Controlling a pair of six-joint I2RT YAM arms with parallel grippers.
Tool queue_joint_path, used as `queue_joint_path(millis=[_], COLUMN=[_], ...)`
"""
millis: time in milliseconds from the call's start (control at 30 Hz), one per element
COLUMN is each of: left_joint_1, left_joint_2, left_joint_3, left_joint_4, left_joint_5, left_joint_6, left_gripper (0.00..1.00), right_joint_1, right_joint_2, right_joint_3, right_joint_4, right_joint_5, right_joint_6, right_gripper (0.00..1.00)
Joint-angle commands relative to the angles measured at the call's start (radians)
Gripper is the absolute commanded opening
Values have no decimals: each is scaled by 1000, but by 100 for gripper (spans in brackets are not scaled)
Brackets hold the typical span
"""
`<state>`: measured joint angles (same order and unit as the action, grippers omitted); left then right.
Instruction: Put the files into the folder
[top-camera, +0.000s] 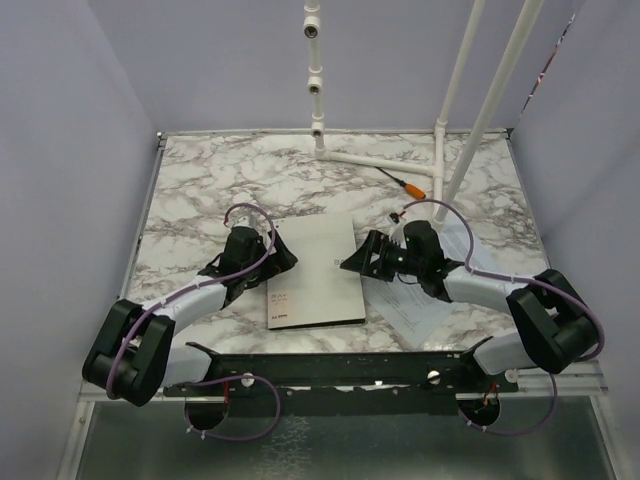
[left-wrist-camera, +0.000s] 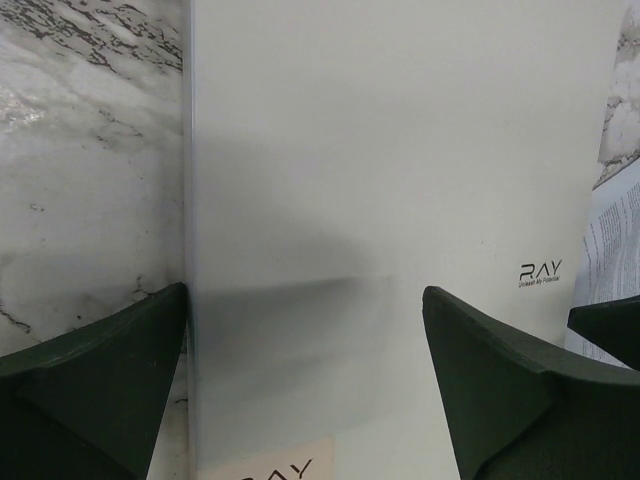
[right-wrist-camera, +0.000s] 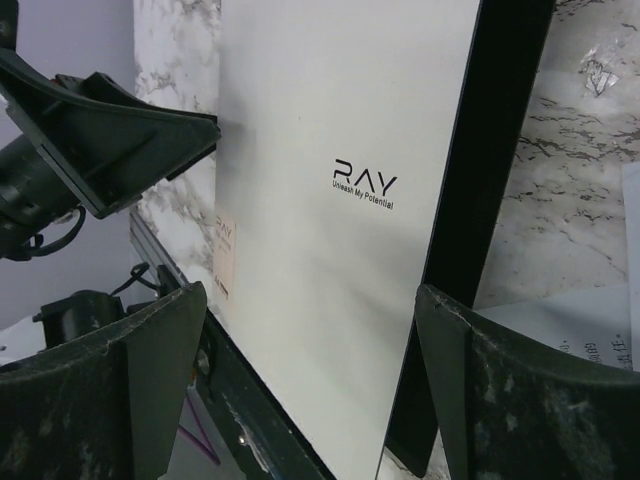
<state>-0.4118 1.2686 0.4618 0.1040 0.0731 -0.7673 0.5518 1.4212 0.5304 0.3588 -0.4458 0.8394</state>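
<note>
The folder (top-camera: 315, 270) lies shut in the middle of the table, its grey-beige cover up. In the right wrist view a black band runs along the right edge of the folder (right-wrist-camera: 340, 180). The files (top-camera: 420, 312), white printed sheets, lie to its right, partly under the right arm. My left gripper (top-camera: 275, 255) stands open at the folder's left edge and holds nothing. In its own view the left gripper (left-wrist-camera: 305, 350) straddles that edge of the folder (left-wrist-camera: 400, 180). My right gripper (top-camera: 360, 262) is open at the folder's right edge, and the right gripper (right-wrist-camera: 310, 370) is empty.
An orange-handled screwdriver (top-camera: 405, 182) lies at the back right. A white pipe frame (top-camera: 380, 160) stands on the far part of the marble table (top-camera: 200, 190). A black rail (top-camera: 340, 368) runs along the near edge between the arm bases.
</note>
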Motion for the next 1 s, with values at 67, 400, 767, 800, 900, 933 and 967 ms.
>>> queue_joint_path(millis=[67, 400, 767, 800, 900, 933, 967], left_joint_1=[-20, -7, 8, 8, 10, 10, 10], left_joint_2=[-56, -81, -114, -117, -124, -127, -129], left_joint_3=[-28, -71, -98, -99, -108, -111, -114], left_joint_4=[54, 161, 261, 266, 296, 308, 315], left_joint_5=[221, 282, 322, 325, 332, 336, 336], left_joint_6=[-102, -158, -200, -201, -211, -218, -222], left_gripper=[99, 99, 99, 99, 99, 99, 99], right_joint_1=[16, 16, 17, 17, 18, 18, 19], right_joint_2=[-24, -26, -6, -4, 9, 14, 18], right_joint_3=[-50, -132, -174, -175, -182, -187, -191], right_joint_4=[286, 524, 676, 682, 722, 739, 760], right_joint_5=[-131, -157, -159, -161, -162, -162, -161], right_joint_6=[137, 279, 371, 374, 400, 409, 418], right_gripper=[88, 86, 86, 86, 85, 85, 85])
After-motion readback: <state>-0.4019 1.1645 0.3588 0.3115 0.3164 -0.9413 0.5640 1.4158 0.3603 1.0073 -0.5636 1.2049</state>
